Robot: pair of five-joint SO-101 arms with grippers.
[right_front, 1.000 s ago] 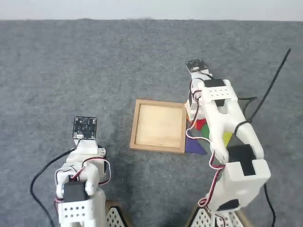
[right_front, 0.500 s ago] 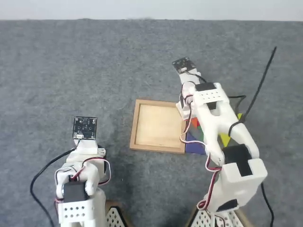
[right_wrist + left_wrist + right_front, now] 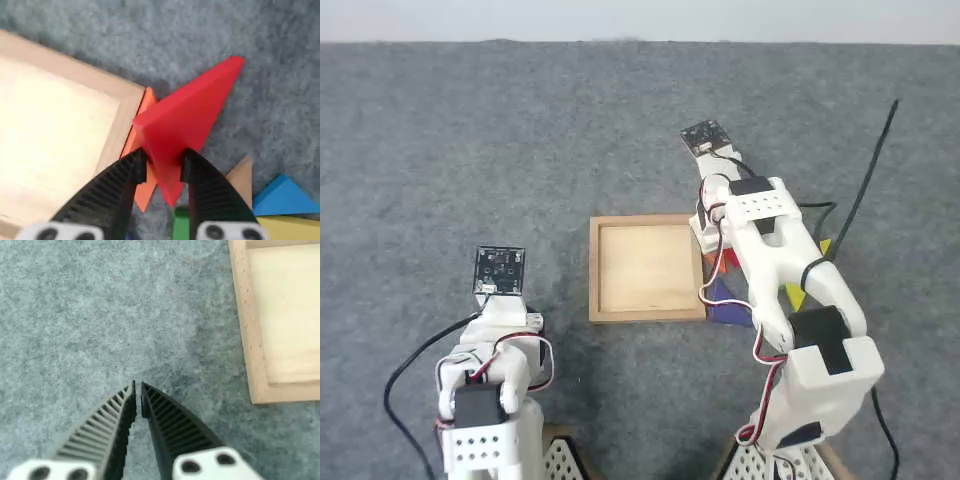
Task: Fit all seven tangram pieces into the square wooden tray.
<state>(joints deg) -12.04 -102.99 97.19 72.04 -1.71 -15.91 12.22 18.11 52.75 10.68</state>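
The tray [image 3: 595,270] lies flat near the middle of the table [image 3: 470,130], its floor bare.

Right gripper [image 3: 162,162]: the jaws are closed partway on a red triangle [image 3: 192,112], clamping it at one corner. The triangle is held tilted, clear of the table, just outside the tray wall [image 3: 75,70] that faces the table's right edge. An orange piece [image 3: 142,117] lies under it, against the outer face of that wall. In the high view the right arm [image 3: 790,280] extends over the pieces and covers most of them.

The other pieces are grouped on the table between the tray and the table's right edge:
- purple piece [image 3: 725,305], just beside the tray's near right corner;
- yellow piece [image 3: 798,295], beside the arm;
- blue piece [image 3: 280,195], green piece [image 3: 181,225] and a tan piece [image 3: 242,175], near the gripper.

Left gripper [image 3: 137,387]: the jaws are closed tip to tip and hold nothing. It hangs over bare table near a tray corner [image 3: 260,395], on the tray's left side, not touching it.
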